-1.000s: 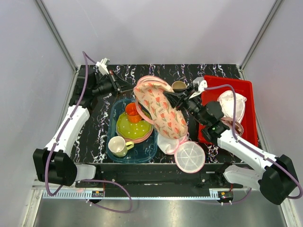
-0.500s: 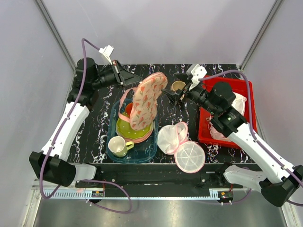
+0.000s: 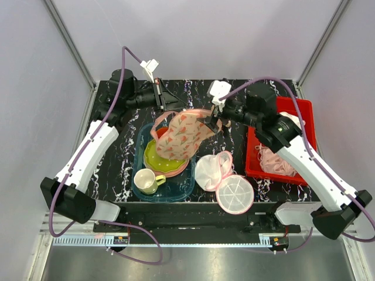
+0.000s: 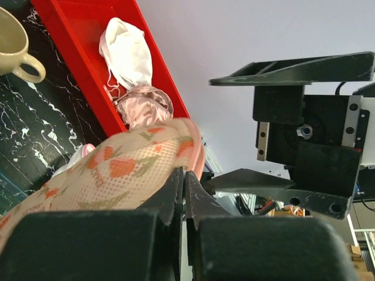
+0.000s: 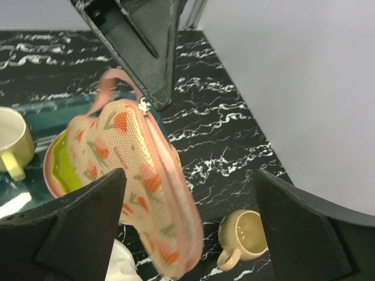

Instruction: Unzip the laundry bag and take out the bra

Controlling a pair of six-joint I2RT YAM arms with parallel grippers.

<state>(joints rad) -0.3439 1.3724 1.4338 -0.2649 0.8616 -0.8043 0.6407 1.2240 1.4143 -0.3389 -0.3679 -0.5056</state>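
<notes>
walls: plain pale grey | table: black white-veined marble

Peach laundry bag hangs aloft; bra lies in tray.

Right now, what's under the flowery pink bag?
The laundry bag hangs over a green plate in the blue tray. It hides part of the plate; its inside isn't visible.

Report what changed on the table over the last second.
The laundry bag stayed hanging in the air. The left gripper rose a little and is still shut on it. The right gripper rose and now stands open beside it. The bra in the red bin and the white mesh pouch stayed put.
</notes>
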